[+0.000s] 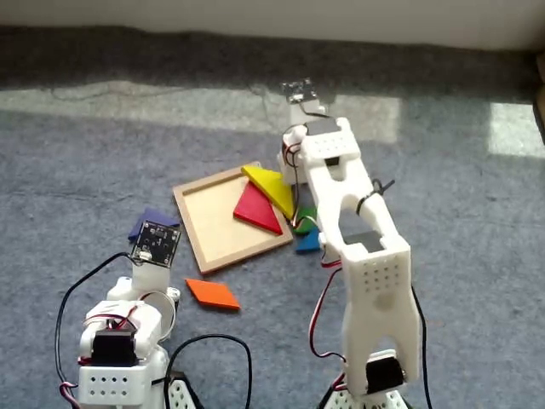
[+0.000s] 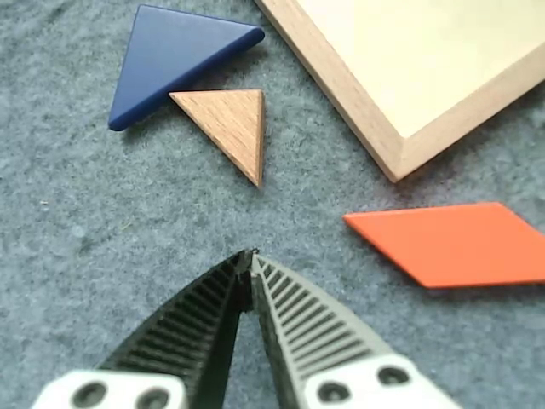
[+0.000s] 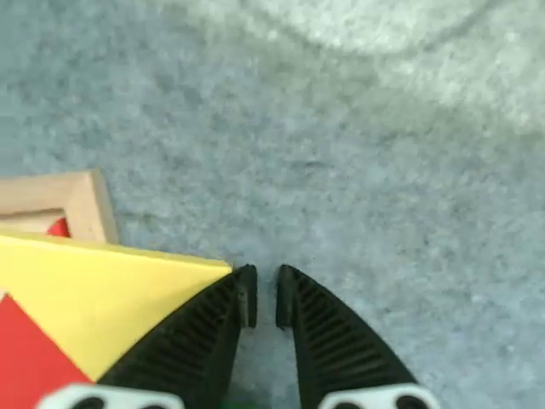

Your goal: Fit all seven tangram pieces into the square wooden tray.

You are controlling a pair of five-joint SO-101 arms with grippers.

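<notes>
The square wooden tray (image 1: 220,228) lies mid-carpet with a red triangle (image 1: 258,210) inside it. A yellow triangle (image 1: 268,187) rests tilted over the tray's far right rim. My right gripper (image 3: 262,295) hovers just off that yellow triangle's (image 3: 94,290) corner, fingers a narrow gap apart and holding nothing. Green (image 1: 304,216) and blue (image 1: 308,241) pieces lie right of the tray, partly under the right arm. My left gripper (image 2: 249,261) is shut and empty over bare carpet. Beyond it lie a dark blue triangle (image 2: 170,58), a small wooden triangle (image 2: 230,126) and an orange parallelogram (image 2: 451,243).
The right arm (image 1: 362,230) stretches along the tray's right side. A tray corner (image 2: 387,136) sits close to the orange parallelogram (image 1: 213,294). Cables (image 1: 213,349) loop near the arm bases. Open carpet lies left of and beyond the tray.
</notes>
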